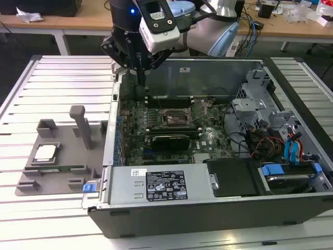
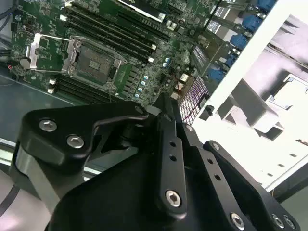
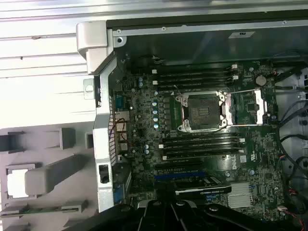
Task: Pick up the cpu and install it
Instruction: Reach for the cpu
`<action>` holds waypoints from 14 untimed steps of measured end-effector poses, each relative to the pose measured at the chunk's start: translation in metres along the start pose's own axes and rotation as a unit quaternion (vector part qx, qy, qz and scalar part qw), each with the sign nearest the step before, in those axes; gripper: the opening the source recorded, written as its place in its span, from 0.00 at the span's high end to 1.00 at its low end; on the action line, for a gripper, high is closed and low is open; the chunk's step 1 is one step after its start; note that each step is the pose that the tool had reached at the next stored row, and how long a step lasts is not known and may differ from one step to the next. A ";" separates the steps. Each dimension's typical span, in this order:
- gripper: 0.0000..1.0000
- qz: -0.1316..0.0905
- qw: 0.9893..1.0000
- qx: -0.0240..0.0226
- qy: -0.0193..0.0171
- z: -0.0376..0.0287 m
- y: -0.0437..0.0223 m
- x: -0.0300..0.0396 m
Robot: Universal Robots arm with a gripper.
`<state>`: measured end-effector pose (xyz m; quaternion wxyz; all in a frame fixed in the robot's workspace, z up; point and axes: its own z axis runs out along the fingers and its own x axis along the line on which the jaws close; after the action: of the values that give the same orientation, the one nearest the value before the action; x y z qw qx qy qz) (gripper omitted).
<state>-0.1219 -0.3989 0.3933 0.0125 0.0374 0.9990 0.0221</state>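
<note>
The big open grey metal computer case (image 1: 208, 219) sits beside a grey plastic holder tray (image 1: 65, 156). The black gripper (image 1: 141, 77) hangs over the case's far corner, jaws pressed together, empty. The small silvery square cpu (image 1: 45, 152) rests in that tray.

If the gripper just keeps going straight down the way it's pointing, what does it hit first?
Most likely the motherboard, on the green strip between the case wall and the open socket, not the socket itself. The gripper hangs above that strip, though depth is hard to judge.
</note>
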 end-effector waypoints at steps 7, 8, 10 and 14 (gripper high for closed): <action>0.89 0.000 1.000 0.000 0.000 -0.0004 -0.0009 0.0127; 0.89 0.000 1.000 0.000 0.000 -0.0005 -0.0014 0.0183; 0.89 0.000 1.000 0.000 0.000 -0.0010 -0.0028 0.0380; 0.89 0.000 1.000 0.000 0.000 -0.0014 -0.0039 0.0518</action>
<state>-0.1739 -0.3989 0.3933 0.0126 0.0374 0.9990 0.0221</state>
